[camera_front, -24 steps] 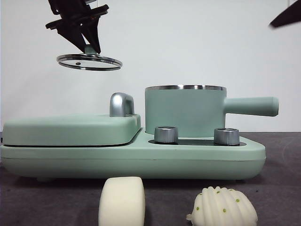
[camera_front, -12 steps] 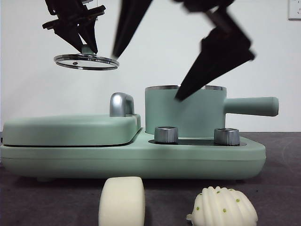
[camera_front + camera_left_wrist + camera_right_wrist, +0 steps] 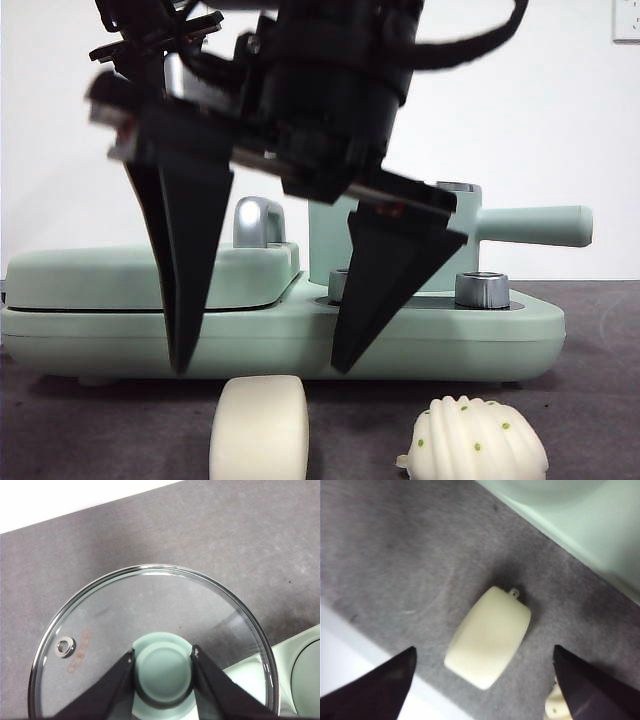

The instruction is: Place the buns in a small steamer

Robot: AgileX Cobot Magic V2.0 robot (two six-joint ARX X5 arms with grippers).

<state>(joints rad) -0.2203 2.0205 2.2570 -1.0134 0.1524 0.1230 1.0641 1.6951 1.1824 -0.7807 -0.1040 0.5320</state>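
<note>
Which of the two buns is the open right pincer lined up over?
The smooth cream bun: the right pincer is open just above it. The ridged green-dotted bun lies off to one side.

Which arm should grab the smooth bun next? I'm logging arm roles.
Right. The right gripper hangs open just above the smooth bun, jaws either side. The left gripper is shut on the glass lid's knob.
</note>
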